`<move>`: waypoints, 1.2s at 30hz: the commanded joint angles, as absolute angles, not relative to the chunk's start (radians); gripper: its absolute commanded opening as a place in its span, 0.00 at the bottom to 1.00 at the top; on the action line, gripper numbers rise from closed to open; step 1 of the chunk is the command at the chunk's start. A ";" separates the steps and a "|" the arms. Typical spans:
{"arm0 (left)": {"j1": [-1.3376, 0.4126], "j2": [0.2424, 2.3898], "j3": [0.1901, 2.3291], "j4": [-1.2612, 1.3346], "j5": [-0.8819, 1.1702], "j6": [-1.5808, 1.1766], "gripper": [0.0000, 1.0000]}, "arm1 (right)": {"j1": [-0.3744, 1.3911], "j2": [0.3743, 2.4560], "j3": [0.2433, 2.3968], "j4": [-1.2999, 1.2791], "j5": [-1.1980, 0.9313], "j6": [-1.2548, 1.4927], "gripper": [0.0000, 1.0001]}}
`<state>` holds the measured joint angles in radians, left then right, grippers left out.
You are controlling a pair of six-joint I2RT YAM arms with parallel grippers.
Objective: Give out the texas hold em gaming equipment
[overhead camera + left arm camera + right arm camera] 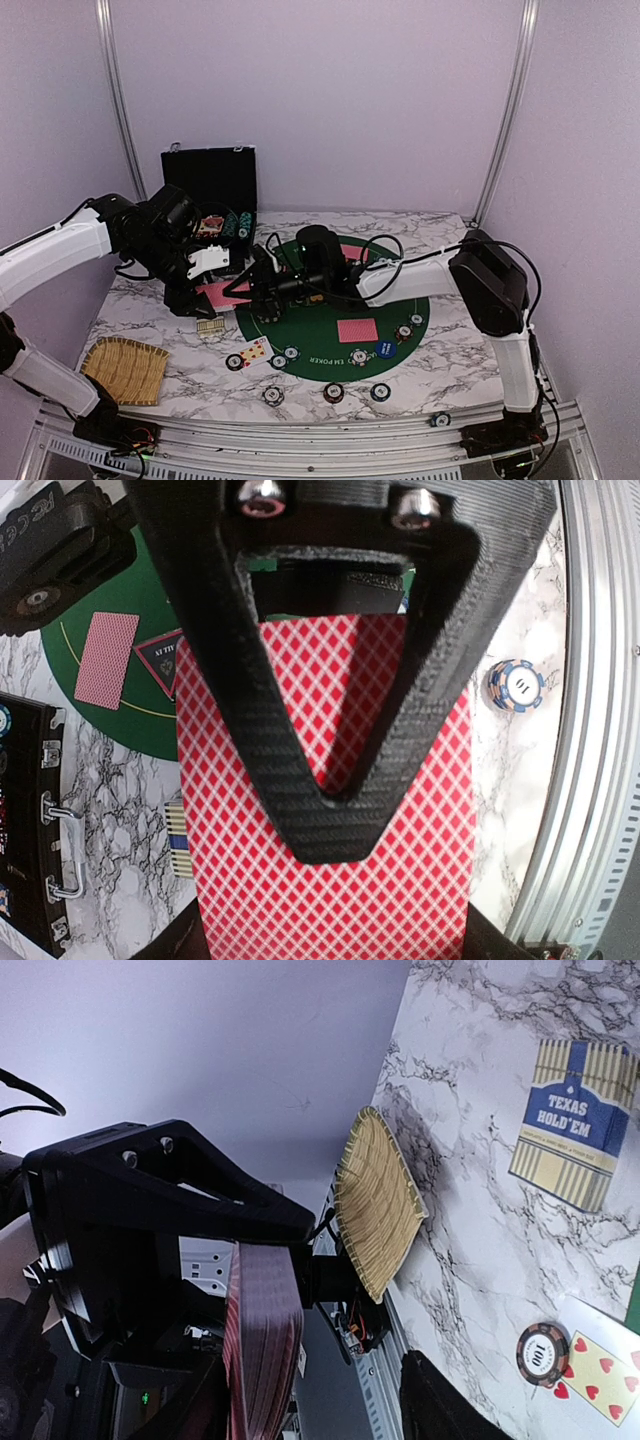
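The left gripper (pixel 208 264) is holding the deck of red-backed cards (pixel 300 900) with its jaws clamped, above the bench (pixel 455 362) beside the green poker mat (pixel 400 290). The right gripper (pixel 262 280) is straddling the deck's edge with its jaws apart, probably to draw a card.

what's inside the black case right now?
Top view: the open black case shows some chips at its right end and something red mid-tray. The left arm covers the rest, so the tray's left part can't be checked.
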<state>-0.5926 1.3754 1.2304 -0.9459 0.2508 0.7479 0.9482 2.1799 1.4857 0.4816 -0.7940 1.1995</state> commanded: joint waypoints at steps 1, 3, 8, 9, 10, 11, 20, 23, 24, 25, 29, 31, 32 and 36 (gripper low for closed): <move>-0.591 1.340 1.237 -0.930 0.255 0.753 0.00 | 0.932 2.123 1.464 0.431 -0.807 1.168 0.56; -0.591 1.339 1.234 -0.930 0.255 0.753 0.00 | 0.930 2.112 1.455 0.434 -0.810 1.172 0.55; -0.591 1.342 1.229 -0.930 0.255 0.751 0.00 | 0.928 2.093 1.448 0.471 -0.824 1.200 0.52; -0.591 1.343 1.230 -0.930 0.255 0.750 0.00 | 0.928 2.089 1.450 0.474 -0.827 1.203 0.52; -0.591 1.345 1.231 -0.931 0.256 0.749 0.00 | 0.928 2.087 1.451 0.475 -0.829 1.204 0.52; -0.591 1.345 1.232 -0.931 0.255 0.750 0.00 | 0.926 2.084 1.451 0.477 -0.831 1.205 0.52; -0.591 1.348 1.227 -0.931 0.251 0.750 0.00 | 0.916 2.058 1.454 0.393 -0.833 1.157 0.28; -0.591 1.346 1.229 -0.931 0.252 0.750 0.00 | 0.909 2.054 1.463 0.320 -0.833 1.109 0.24; -0.591 1.346 1.229 -0.931 0.252 0.751 0.00 | 0.906 2.054 1.472 0.285 -0.833 1.087 0.24; -0.591 1.345 1.229 -0.931 0.252 0.750 0.00 | 0.903 2.053 1.476 0.259 -0.832 1.068 0.23; -0.591 1.344 1.226 -0.933 0.249 0.750 0.00 | 0.893 2.038 1.478 0.209 -0.838 1.031 0.18; -0.591 1.346 1.227 -0.933 0.249 0.750 0.00 | 0.889 2.031 1.476 0.205 -0.840 1.028 0.12; -0.591 1.347 1.227 -0.934 0.249 0.751 0.00 | 0.887 2.028 1.475 0.208 -0.844 1.032 0.10; -0.591 1.350 1.228 -0.936 0.248 0.747 0.00 | 0.877 2.021 1.474 0.213 -0.853 1.038 0.02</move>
<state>-0.5926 1.3735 1.2301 -0.9451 0.2417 0.7475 0.8886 2.0689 1.4471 0.2348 -0.8345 1.0599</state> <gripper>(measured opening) 0.655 0.051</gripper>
